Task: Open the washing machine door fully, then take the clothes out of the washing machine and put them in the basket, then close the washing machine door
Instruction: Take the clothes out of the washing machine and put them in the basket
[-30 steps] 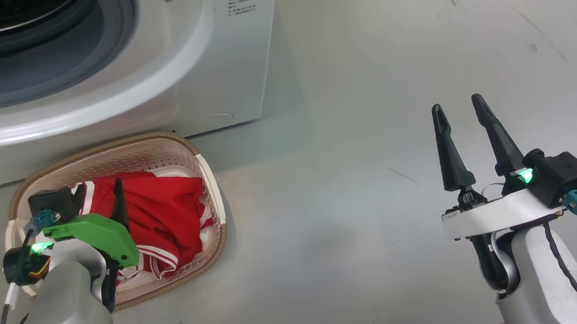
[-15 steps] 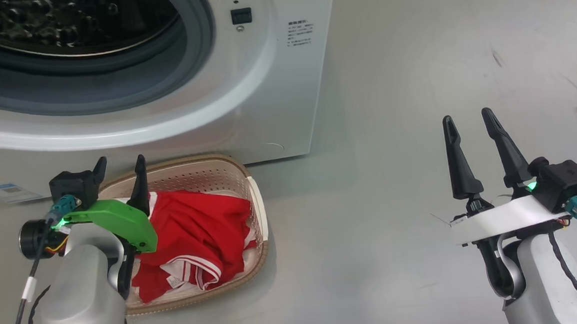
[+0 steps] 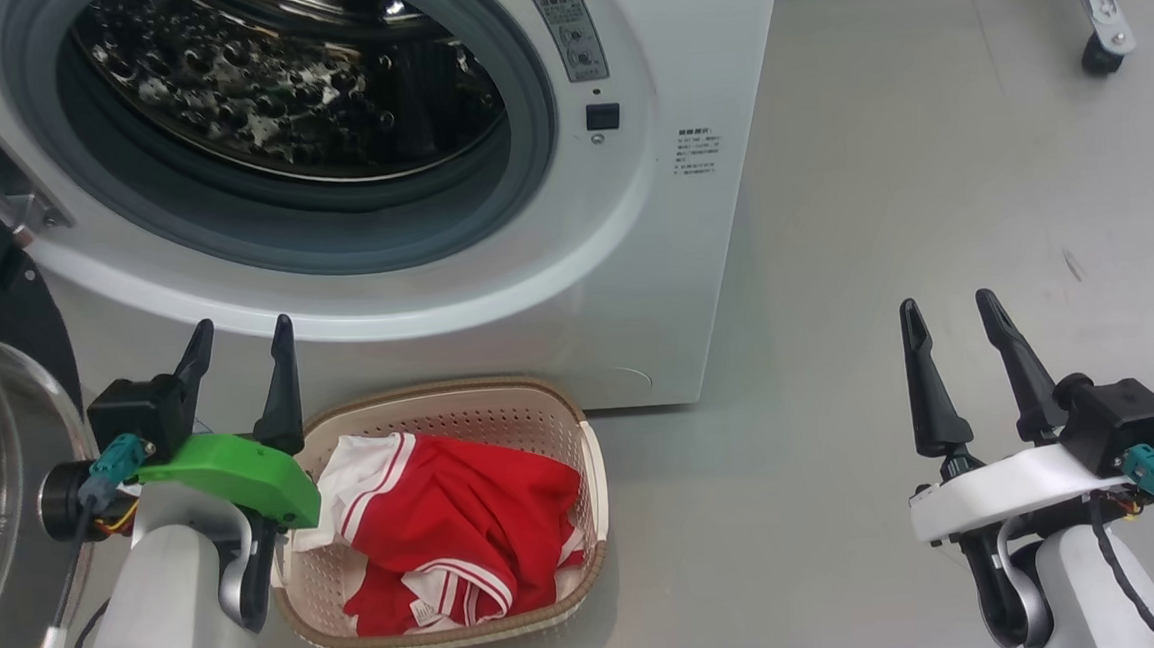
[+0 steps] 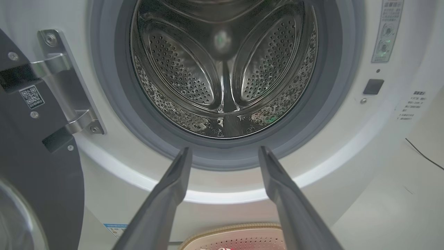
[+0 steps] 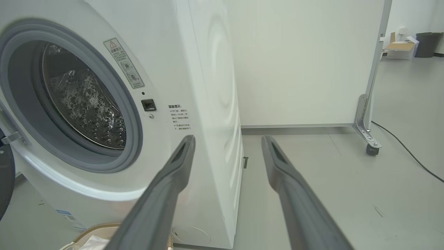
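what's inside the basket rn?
Red clothes with white striped trim, heaped in the basket. Some bare perforated plastic shows beside them. Anything beneath the heap is covered, and the left arm hides the basket's left edge.

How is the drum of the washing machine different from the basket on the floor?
The drum is shiny steel; the basket is cream plastic with a brown rim. The drum looks empty; the basket holds the red and white clothes. Both have walls full of small holes.
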Controlling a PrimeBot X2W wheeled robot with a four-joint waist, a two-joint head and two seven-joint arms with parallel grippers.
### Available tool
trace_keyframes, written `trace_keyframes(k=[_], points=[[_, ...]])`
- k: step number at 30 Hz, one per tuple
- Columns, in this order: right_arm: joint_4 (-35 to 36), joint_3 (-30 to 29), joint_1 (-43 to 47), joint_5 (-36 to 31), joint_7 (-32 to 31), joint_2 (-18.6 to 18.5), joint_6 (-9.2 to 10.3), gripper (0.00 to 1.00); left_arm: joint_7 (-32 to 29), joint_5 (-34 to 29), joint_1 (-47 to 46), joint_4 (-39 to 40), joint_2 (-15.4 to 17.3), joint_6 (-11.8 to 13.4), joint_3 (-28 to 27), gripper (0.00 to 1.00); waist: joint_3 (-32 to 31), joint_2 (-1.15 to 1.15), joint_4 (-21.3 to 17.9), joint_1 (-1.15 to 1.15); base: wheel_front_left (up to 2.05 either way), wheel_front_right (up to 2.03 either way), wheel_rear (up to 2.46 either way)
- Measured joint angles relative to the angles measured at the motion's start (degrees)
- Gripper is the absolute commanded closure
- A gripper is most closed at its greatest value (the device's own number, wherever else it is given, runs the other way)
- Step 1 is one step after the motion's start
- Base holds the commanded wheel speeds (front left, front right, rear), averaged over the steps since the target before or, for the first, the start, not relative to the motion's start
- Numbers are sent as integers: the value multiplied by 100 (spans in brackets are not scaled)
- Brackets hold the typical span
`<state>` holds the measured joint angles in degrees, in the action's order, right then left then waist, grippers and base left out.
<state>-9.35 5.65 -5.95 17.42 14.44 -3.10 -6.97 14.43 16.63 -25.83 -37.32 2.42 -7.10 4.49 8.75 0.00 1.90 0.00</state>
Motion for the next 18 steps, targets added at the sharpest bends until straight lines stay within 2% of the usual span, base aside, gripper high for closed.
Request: trace_keyframes(k=[11, 18], points=[[-45, 53, 332, 30, 0, 10, -1, 0, 1, -11, 840, 795, -1, -1, -56, 0, -614, 0, 207, 0, 0, 0, 0], [-34, 140, 444, 64, 0, 36, -1, 0, 1, -8, 1354, 1120, 0, -1, -116, 0, -831, 0, 185, 0, 0, 0, 0]])
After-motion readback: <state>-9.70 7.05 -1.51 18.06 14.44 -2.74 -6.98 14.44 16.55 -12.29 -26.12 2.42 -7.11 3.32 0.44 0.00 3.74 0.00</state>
